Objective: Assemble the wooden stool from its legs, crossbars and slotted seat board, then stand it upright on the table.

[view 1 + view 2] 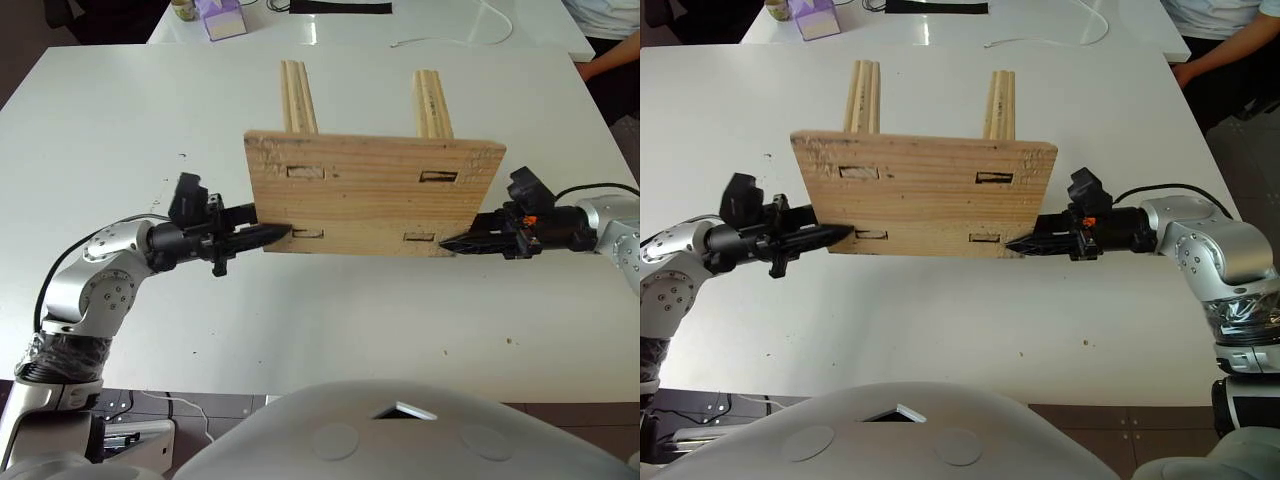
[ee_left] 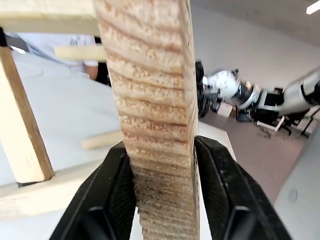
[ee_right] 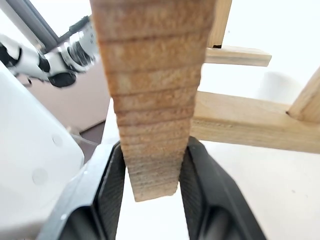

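One white table (image 1: 120,120) carries the work; beyond the seat board (image 1: 370,195) a second table (image 1: 450,20) holds a purple box (image 1: 222,17). I see the board facing me, its legs (image 1: 297,97) pointing away. My left gripper (image 1: 278,233) pinches the board's left end and my right gripper (image 1: 452,241) pinches its right end.

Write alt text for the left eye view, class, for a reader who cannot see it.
Two robot grippers clamp opposite ends of a wooden stool's slotted seat board: the left gripper at its left edge, the right gripper at its right edge. The board faces the camera, and the legs point away across a white table.
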Available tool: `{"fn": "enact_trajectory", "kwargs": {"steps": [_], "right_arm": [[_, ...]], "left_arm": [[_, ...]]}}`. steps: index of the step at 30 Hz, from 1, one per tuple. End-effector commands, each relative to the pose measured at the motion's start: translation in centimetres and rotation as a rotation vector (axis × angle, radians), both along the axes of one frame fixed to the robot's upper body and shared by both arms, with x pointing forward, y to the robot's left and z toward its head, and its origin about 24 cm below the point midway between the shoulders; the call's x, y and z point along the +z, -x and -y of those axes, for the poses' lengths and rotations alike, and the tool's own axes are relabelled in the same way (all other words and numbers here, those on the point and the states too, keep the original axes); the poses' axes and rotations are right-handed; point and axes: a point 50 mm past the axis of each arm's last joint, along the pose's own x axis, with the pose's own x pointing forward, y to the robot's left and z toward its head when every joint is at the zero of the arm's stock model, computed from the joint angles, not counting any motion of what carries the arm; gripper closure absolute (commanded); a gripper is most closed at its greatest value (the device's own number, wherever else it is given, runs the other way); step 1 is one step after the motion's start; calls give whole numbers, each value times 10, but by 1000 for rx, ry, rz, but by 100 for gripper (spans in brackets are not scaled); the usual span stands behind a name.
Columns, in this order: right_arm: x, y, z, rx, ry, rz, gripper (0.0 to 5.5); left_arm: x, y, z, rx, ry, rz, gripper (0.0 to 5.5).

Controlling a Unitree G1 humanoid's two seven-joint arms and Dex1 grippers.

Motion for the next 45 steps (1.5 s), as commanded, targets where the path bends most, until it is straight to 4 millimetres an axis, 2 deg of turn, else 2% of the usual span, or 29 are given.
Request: {"fn": "enact_trajectory", "kwargs": {"steps": [1,4,9,14,17,20,24,26,28,30,32,34,37,39,40,42,45], "right_arm": [[130,27,-77,-391,-1083,-95,409],[143,23,-76,-491,-1228,-166,409],[161,15,-66,-588,-1332,-230,409],[163,-2,-52,-744,-1368,-361,409],[155,-19,-49,-847,-1327,-479,409],[142,-34,-56,-934,-1249,-605,409],[104,-56,-75,-1145,-1027,-743,409],[87,-63,-76,-1235,-964,-769,409],[74,-67,-76,-1292,-931,-783,415],[53,-65,-79,-1335,-856,-778,419],[33,-63,-79,-1364,-789,-768,421],[21,-61,-78,-1381,-752,-748,421],[20,-59,-79,-1366,-755,-695,421],[22,-60,-79,-1363,-762,-636,421],[25,-61,-78,-1363,-767,-606,384],[31,-62,-76,-1352,-797,-560,355],[47,-63,-75,-1311,-870,-505,329]], "left_arm": [[99,3,23,493,967,-376,386],[100,1,27,524,993,-459,386],[88,-6,31,618,987,-630,387],[74,-16,31,748,971,-806,393],[65,-22,33,823,960,-917,403],[61,-32,33,872,958,-991,406],[46,-52,36,999,915,-1114,416],[36,-59,39,1054,880,-1154,416],[28,-66,43,1097,831,-1142,416],[16,-70,46,1125,708,-1023,416],[1,-71,45,1132,618,-947,416],[-10,-69,41,1125,596,-932,414],[-12,-68,38,1112,595,-893,413],[-5,-69,36,1088,614,-832,351],[-1,-70,35,1077,629,-803,332],[8,-72,33,1060,658,-761,293],[17,-76,32,1036,680,-728,265]]}}
